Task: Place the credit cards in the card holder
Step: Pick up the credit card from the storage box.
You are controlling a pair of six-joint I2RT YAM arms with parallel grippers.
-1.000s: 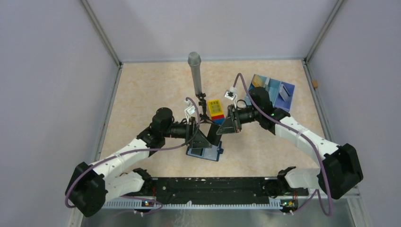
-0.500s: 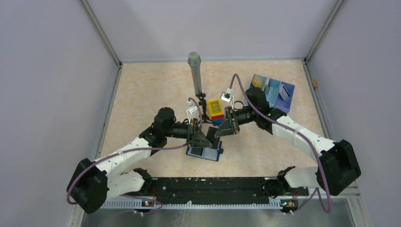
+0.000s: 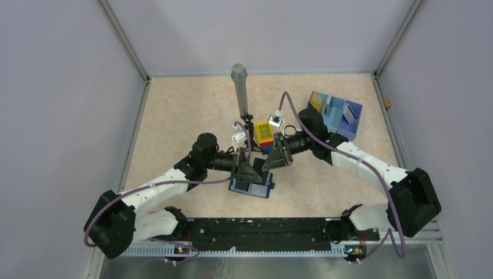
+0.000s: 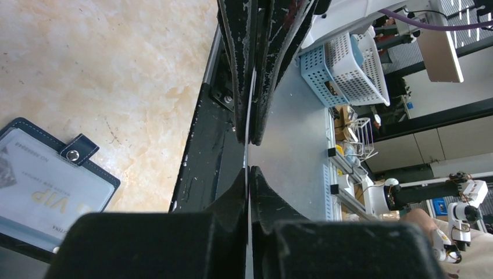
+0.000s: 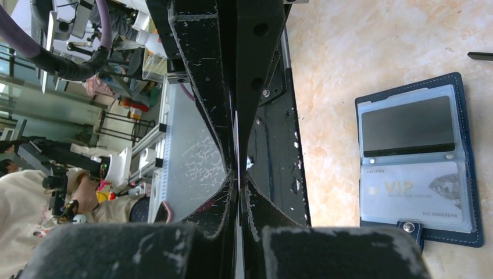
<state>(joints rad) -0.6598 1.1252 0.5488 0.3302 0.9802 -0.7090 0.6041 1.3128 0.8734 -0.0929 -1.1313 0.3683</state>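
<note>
Left gripper [image 4: 249, 125]: closed tight on thin pale card [image 4: 250, 104], seen edge-on between the fingers.
Card holder [image 5: 474, 174]: open flat on table [image 3: 186, 116], beneath both grippers; dark card [image 5: 407, 125] and pale VIP card [image 5: 415, 195] in sleeves.
Right gripper [image 5: 235, 139]: closed tight, pale card edge [image 5: 235, 152] pinched between the fingers.
Blue tray [image 3: 347, 131]: far right, well apart from holder.

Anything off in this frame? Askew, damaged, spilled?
Nothing spilled or damaged. One oddity: left gripper and right gripper each pinch a thin credit card edge-on between shut fingers, over the open card holder; same card or two, unclear.
</note>
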